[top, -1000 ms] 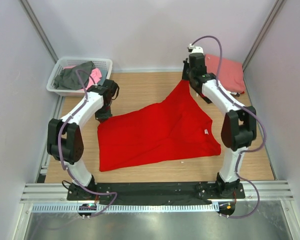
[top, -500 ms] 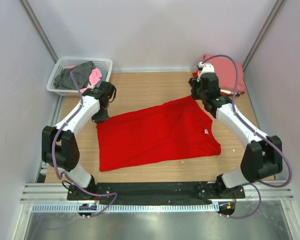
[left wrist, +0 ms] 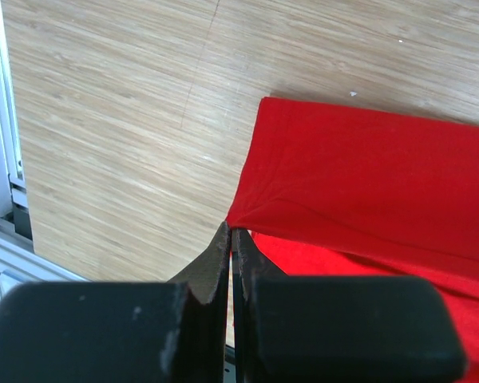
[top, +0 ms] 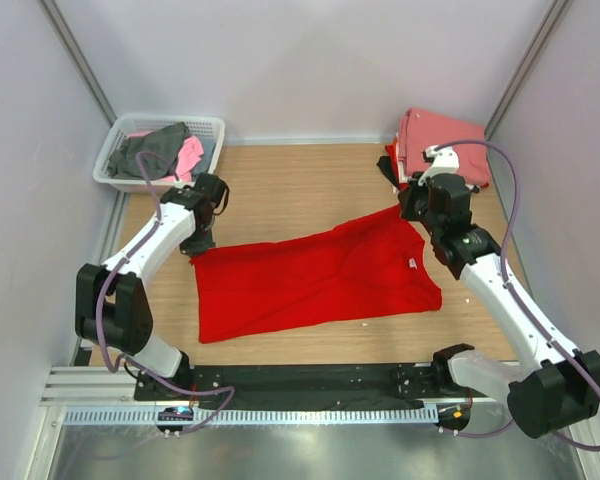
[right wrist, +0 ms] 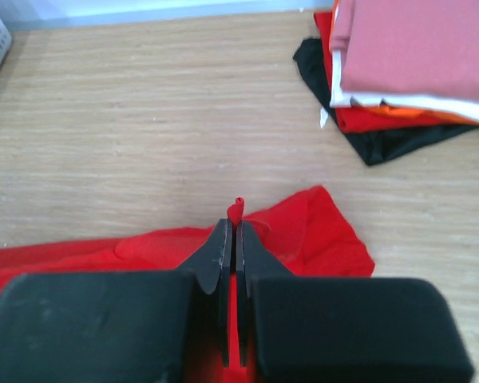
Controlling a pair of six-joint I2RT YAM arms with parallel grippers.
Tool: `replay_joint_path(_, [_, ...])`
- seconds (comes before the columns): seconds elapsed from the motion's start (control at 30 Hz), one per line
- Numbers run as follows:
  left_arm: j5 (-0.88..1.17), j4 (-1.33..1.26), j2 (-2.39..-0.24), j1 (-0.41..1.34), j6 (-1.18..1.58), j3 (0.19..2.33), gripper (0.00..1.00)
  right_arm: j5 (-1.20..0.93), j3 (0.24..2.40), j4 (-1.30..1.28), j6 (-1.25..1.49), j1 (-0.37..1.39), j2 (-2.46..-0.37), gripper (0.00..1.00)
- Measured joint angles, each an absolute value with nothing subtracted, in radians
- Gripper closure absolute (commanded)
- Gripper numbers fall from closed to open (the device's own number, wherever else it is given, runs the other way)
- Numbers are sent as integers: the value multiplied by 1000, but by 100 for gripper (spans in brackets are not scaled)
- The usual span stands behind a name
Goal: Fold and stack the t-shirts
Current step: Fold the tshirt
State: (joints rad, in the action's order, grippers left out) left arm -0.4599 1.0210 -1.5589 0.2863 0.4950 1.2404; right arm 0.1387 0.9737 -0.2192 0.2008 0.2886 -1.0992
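Red tee (top: 315, 280) lies partly on the wood table (top: 300, 180), near-right of the basket (top: 115, 160) and well apart from it. Its far edge is held up off the table, stretched btwn the two grippers.

L gripper (left wrist: 227, 239) is clamped tight on the tee's corner nearest the basket; fingers are together, cloth bunched at the tips. R gripper (right wrist: 235, 227) is also pinched shut on the tee, at the far edge on the side away from the basket, w/ a small nub of red poking up btwn the tips.

Handling, as a guess: thin knit cotton, v. light, totally limp, no stiffness. It'll sag and drape from any single grip, so two pinch pts spread wide along one edge work best. Matte cloth on matte wood prob. drags w/ some friction, not slippery. Not fragile, but a shallow pinch could slip out. Seams/hems are thicker, so better holds.

White neck label (top: 413, 264) shows on the side away from the basket. Folded stack (top: 445, 145) sits at the far edge of the table opposite the basket: salmon-pink on top, w/ white, red/orange and black layers below. Basket is a white plastic lattice, w/ grey and pink tees (top: 160, 150) crumpled inside.
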Motion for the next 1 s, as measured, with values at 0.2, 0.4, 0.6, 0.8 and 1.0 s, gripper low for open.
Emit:
replay_joint_path(0.2, [-458, 1006, -1548, 286, 495, 1211, 100, 121, 876, -272, 245, 289, -995, 98])
replay_joint_path(0.4, [-452, 1010, -1549, 286, 493, 1196, 100, 141, 799, -332, 317, 289, -899, 99])
replay_joint_path(0.6, [-447, 1023, -1556, 286, 497, 1156, 94, 261, 677, -464, 514, 289, -766, 66])
replay_joint_path(0.8, [-433, 1061, -1546, 286, 513, 1118, 30, 314, 595, -613, 686, 289, -714, 31])
replay_joint_path(1.0, [-433, 1074, -1485, 286, 518, 1159, 32, 305, 620, -613, 761, 289, -766, 32])
